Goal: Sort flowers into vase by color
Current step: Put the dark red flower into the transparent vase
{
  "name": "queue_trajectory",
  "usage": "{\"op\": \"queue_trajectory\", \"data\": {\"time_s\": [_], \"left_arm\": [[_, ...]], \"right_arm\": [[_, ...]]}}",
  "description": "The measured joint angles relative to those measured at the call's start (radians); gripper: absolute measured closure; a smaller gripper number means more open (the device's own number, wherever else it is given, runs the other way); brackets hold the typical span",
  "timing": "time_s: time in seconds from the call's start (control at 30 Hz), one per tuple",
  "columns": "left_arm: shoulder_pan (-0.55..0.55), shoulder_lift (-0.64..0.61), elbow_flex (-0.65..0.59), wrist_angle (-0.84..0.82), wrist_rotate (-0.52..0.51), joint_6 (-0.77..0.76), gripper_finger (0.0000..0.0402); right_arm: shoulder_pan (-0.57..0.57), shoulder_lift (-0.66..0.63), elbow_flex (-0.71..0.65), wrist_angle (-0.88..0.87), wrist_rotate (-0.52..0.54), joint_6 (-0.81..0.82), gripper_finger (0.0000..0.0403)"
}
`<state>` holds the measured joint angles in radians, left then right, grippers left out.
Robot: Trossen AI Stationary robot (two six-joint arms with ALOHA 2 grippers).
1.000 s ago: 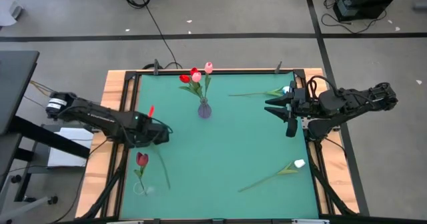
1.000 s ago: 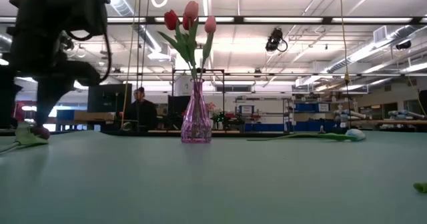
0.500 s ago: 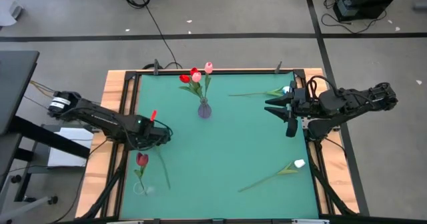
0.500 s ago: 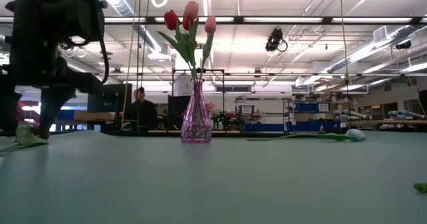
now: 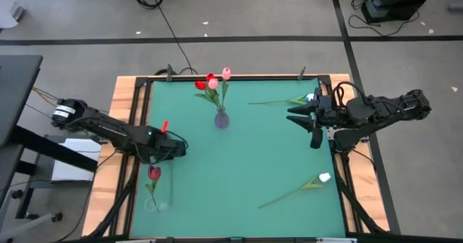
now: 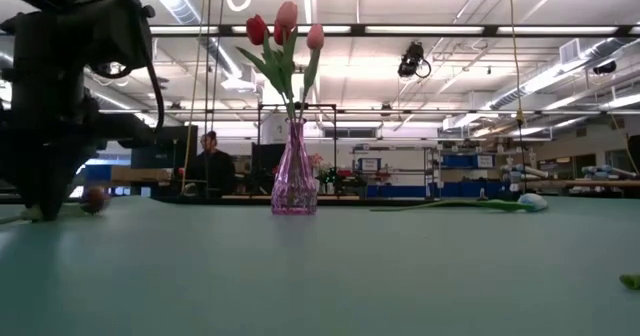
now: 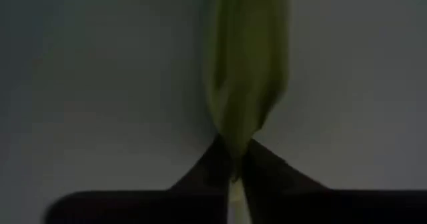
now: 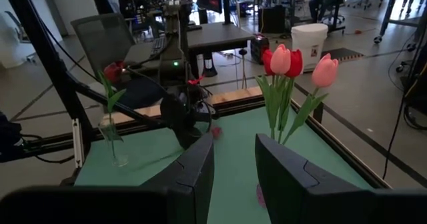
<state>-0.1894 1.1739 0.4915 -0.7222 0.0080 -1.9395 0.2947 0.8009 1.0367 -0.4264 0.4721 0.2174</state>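
My left gripper (image 5: 173, 150) is down on the table's left side, shut on a tulip that lies there; its stem (image 5: 178, 185) runs toward the near edge, and a small red bud (image 6: 95, 198) shows beside the gripper (image 6: 45, 191). A clear vase (image 5: 153, 203) near the front left holds a dark red tulip (image 5: 154, 172). A purple vase (image 5: 221, 118) at the far middle holds red and pink tulips (image 5: 211, 82). Two white tulips lie flat on the right, one far (image 5: 311, 97) and one near (image 5: 324, 177). My right gripper (image 5: 307, 120) is open and empty above the right side. My left gripper pinches the tulip's thin stem (image 7: 233, 184) between its two fingers, just below the base of a green leaf (image 7: 247, 71). The fingers come from above, pointing down, and lie across the stem. The tulip lies flat on the table.
A black frame and a wooden border (image 5: 123, 105) run round the green mat. The mat's middle (image 5: 246, 163) holds nothing. In the low view a person (image 6: 210, 161) sits in the room far behind the table.
My left gripper has moved a little toward the table's near edge and gone down onto the mat over the lying tulip. In the low view it now hides the leaf that showed there before.
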Motion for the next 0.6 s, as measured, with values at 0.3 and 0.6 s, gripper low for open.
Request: {"op": "queue_trajectory", "data": {"time_s": [0.3,0.6], "left_arm": [[0.011,-0.16,0.017,-0.015,-0.129,0.089,0.0388],[0.123,-0.431,0.17,-0.214,-0.336,0.523,0.0389]], "right_arm": [[0.0,0.0,0.0,0.019,0.0,0.0,0.0284],[0.0,0.0,0.0,0.045,0.0,0.0,0.0284]]}}
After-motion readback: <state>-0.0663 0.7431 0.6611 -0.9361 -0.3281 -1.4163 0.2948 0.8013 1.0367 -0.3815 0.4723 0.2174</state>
